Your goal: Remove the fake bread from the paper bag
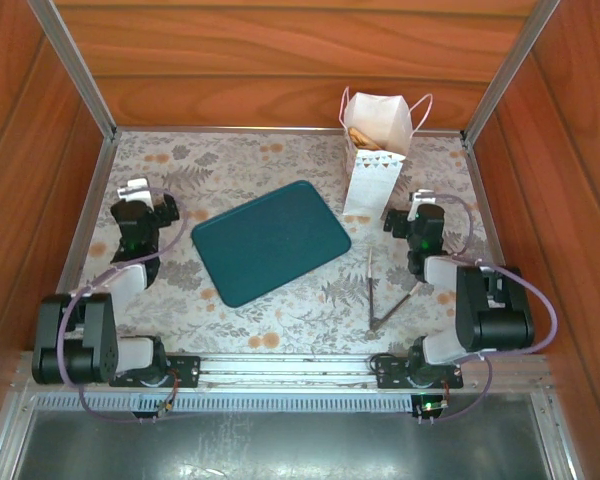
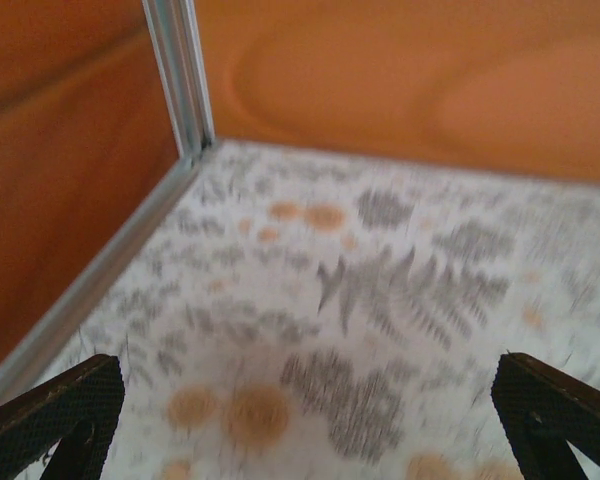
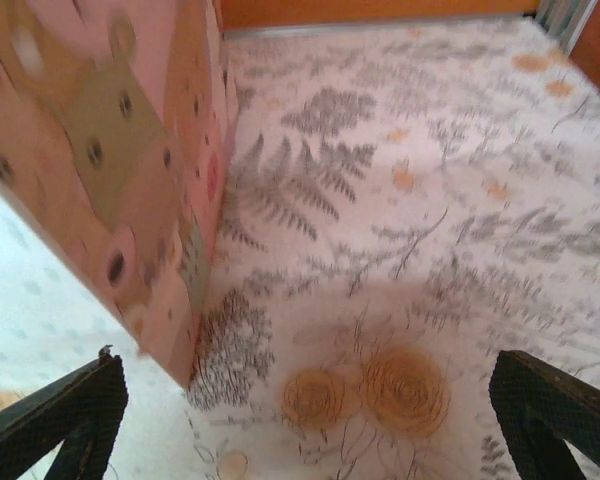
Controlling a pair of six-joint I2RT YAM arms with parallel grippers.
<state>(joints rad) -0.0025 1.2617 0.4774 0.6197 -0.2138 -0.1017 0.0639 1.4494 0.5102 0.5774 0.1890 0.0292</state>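
The paper bag (image 1: 373,165) stands upright at the far right of the table (image 1: 280,160), close to the back wall (image 1: 280,70) and the far-right corner post (image 1: 500,75). Its mouth is open, and some fake bread (image 1: 359,136) shows golden-brown inside against the left wall.

The right gripper (image 1: 425,200) sits just near and right of the bag with its jaws spread wide and nothing between them. From its wrist, the bag's vertical corner edge stands to the left and bare floral cloth runs off to the right.

The left gripper (image 1: 132,188) is by the left rail (image 1: 85,210), also wide open and empty, with clear cloth ahead up to the far-left corner.

A teal tray (image 1: 270,240) lies skewed in the middle between the arms. Metal tongs (image 1: 380,295) rest between the tray and the right arm.
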